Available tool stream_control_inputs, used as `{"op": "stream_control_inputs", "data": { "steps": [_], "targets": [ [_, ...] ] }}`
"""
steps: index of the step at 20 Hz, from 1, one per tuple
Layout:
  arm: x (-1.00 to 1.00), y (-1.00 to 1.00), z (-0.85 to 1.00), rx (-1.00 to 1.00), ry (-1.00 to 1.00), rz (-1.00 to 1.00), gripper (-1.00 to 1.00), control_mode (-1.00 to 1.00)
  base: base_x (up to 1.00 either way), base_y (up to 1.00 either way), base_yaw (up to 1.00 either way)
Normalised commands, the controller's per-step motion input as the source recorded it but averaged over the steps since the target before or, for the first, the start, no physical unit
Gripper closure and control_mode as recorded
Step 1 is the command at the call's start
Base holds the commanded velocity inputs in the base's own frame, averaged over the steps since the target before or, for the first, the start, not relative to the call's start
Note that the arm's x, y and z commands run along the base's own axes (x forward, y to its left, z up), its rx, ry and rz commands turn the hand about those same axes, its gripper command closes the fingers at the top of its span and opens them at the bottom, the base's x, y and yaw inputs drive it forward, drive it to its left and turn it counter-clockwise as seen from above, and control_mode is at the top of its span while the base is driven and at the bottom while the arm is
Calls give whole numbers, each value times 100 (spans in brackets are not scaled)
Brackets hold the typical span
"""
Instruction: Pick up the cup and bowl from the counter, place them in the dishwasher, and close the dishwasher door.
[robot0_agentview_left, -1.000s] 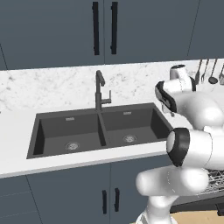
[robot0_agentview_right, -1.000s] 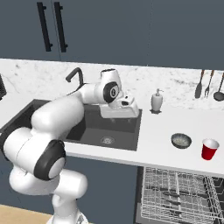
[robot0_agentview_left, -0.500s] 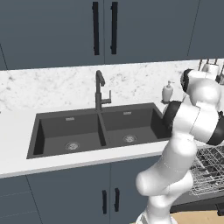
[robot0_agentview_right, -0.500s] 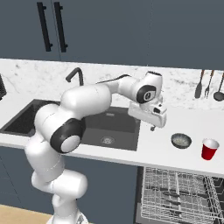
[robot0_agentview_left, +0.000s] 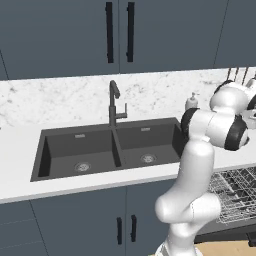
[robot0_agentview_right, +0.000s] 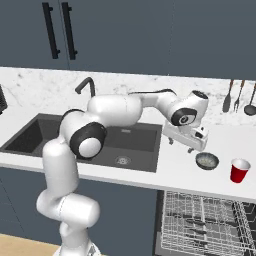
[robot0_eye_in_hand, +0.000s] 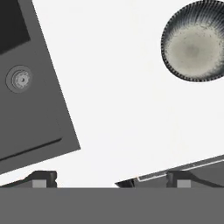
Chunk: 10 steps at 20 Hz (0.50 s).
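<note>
A small grey bowl (robot0_agentview_right: 207, 160) sits on the white counter (robot0_agentview_right: 175, 167) right of the dark sink (robot0_agentview_right: 100, 140), and a red cup (robot0_agentview_right: 240, 170) stands just right of it. My gripper (robot0_agentview_right: 180, 146) hovers above the counter between sink and bowl, open, with nothing between its fingers. In the hand view the bowl (robot0_eye_in_hand: 194, 46) lies at the upper right, the sink (robot0_eye_in_hand: 26, 87) at the left, and bare counter (robot0_eye_in_hand: 118, 109) above my gripper (robot0_eye_in_hand: 111, 179). Below the counter the dishwasher's grey wire rack (robot0_agentview_right: 205, 220) stands pulled out, also seen in the left base view (robot0_agentview_left: 235, 192).
A black faucet (robot0_agentview_left: 114, 102) rises behind the sink. A soap dispenser (robot0_agentview_left: 191, 101) stands at the backsplash. Kitchen utensils (robot0_agentview_right: 240, 95) hang on the wall at the right. Dark cabinet doors with vertical black handles (robot0_agentview_right: 57, 30) hang above the counter.
The arm has swung right, from over the sink's right basin to above the counter beside the bowl. Bowl and cup have not moved.
</note>
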Motion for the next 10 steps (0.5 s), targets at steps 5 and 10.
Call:
{"op": "stream_control_inputs", "data": {
  "steps": [5, 10],
  "targets": [
    [21, -34, -39, -6, -10, 9, -100, -100, 0, 0, 0],
    [19, -4, -5, -6, 2, 4, -100, -100, 0, 0, 0]
  ]
}}
